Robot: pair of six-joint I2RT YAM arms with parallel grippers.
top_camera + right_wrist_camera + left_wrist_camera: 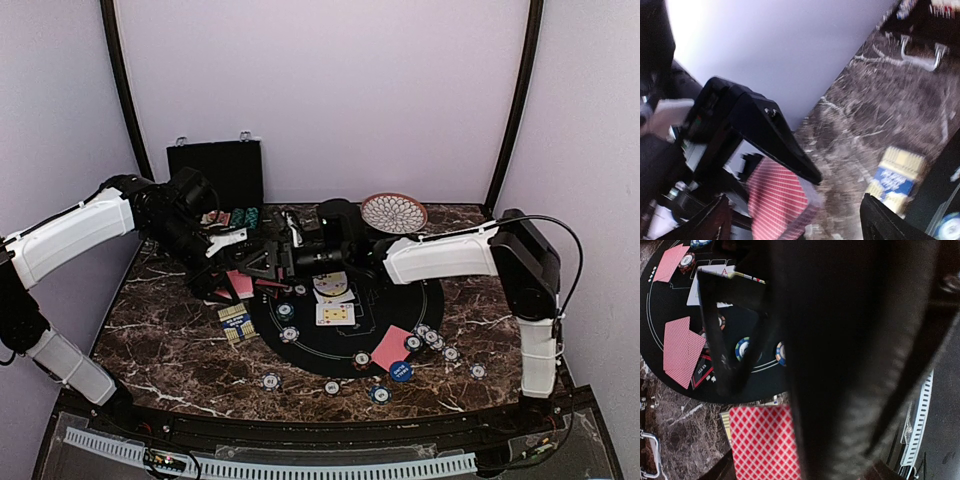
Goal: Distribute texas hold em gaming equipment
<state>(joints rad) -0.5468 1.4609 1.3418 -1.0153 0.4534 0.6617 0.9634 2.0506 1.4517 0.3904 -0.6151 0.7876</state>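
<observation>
My left claw [256, 264] hangs over the far-left rim of the black round mat [325, 347], nose to nose with my right claw [792, 205]. A red-backed card [765, 440], white diamond lattice with a yellowish edge, sits between my left fingers. Whether they pinch it I cannot tell, since a black bulk hides most of that view. My right claw is released, fingers wide apart either side of the same card. The counter [170, 340] is dark brown marble, white-veined and glossy. On the mat lie two more red-backed cards [682, 350], overlapping, with a red-triangle marker [701, 372] touching them, its lettering unreadable. Also there: round striped chips [742, 348] and face-up cards [335, 313], one corner reading "A". At the mat's near-right rim is a blue button [401, 371], its white print too small to read. A blue-and-yellow box [895, 176] lies on the marble just left of the mat, its text blurred.
</observation>
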